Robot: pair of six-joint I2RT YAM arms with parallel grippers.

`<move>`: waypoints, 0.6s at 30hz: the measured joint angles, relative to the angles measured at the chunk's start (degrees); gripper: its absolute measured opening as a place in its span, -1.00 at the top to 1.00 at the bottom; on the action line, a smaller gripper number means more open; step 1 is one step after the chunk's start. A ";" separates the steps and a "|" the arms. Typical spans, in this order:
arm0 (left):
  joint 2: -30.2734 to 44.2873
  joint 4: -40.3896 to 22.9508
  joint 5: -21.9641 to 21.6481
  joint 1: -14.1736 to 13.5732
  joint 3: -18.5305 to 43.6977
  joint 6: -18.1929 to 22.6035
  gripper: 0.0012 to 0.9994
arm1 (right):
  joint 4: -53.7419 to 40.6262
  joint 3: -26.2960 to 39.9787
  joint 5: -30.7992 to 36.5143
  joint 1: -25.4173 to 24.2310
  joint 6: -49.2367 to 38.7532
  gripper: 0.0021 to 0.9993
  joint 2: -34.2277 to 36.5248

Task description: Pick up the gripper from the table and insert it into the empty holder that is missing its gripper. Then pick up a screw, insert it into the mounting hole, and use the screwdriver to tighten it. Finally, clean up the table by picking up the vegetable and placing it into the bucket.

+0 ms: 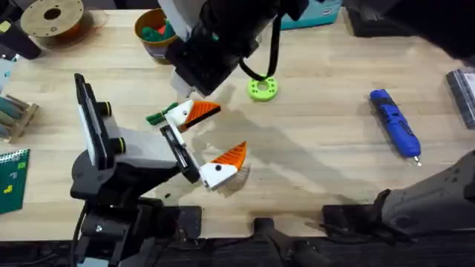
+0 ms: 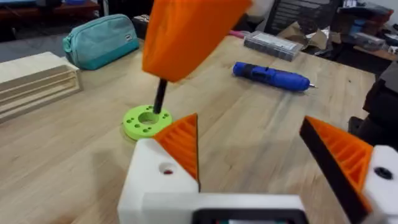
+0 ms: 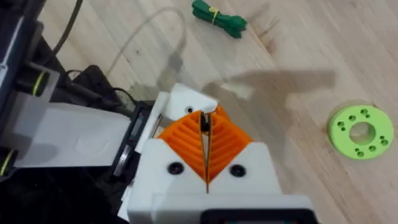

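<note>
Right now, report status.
Left hand open, both orange pads seated. Right hand shut on thin black pin above it. Screwdriver lies on table; bean not yet in bucket.

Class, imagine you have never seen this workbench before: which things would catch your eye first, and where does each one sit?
First, the left gripper at the table's middle: open white fingers with bright orange ribbed pads. The right gripper, shut, hangs just above one of those pads. Next come the bright green ring behind them and the blue screwdriver lying alone at the right, then the dark green vegetable beside the left gripper's far finger.
</note>
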 joint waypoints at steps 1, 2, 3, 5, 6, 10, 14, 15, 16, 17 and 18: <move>0.00 0.02 0.00 -0.02 0.00 0.00 -0.97 | 0.00 0.00 -0.14 0.10 0.02 0.99 0.04; 0.00 0.02 0.01 -0.02 0.00 -0.01 -0.97 | 0.00 0.00 -0.28 0.17 0.02 0.99 0.10; 0.00 0.02 0.02 -0.02 0.00 -0.02 -0.97 | 0.04 0.00 -0.51 0.18 0.02 0.99 0.19; 0.01 0.00 0.01 -0.02 0.00 -0.01 -0.97 | 0.01 0.00 -0.67 0.19 0.02 0.99 0.60; 0.00 0.00 0.02 -0.02 0.00 -0.02 -0.97 | 0.00 0.00 -0.75 0.26 0.02 0.99 0.86; 0.00 0.02 0.00 -0.02 0.00 -0.02 -0.97 | 0.02 0.00 -0.79 0.80 0.02 0.99 1.66; 0.00 0.00 0.00 0.00 0.00 -0.01 -0.97 | -0.08 0.00 -0.83 1.76 0.02 0.99 2.05; 0.00 0.02 0.01 -0.02 0.00 -0.01 -0.97 | -0.17 0.00 -0.84 1.90 0.02 0.99 2.19; 0.02 0.02 0.00 0.00 0.00 -0.02 -0.97 | -0.28 0.00 -0.83 1.99 0.02 0.99 2.33; 0.00 0.00 0.02 -0.02 0.00 -0.02 -0.97 | -0.38 0.00 -0.85 2.00 0.02 0.99 2.54; 0.01 0.01 0.02 -0.02 0.00 -0.02 -0.97 | -0.48 0.00 -0.83 2.02 0.02 0.99 2.72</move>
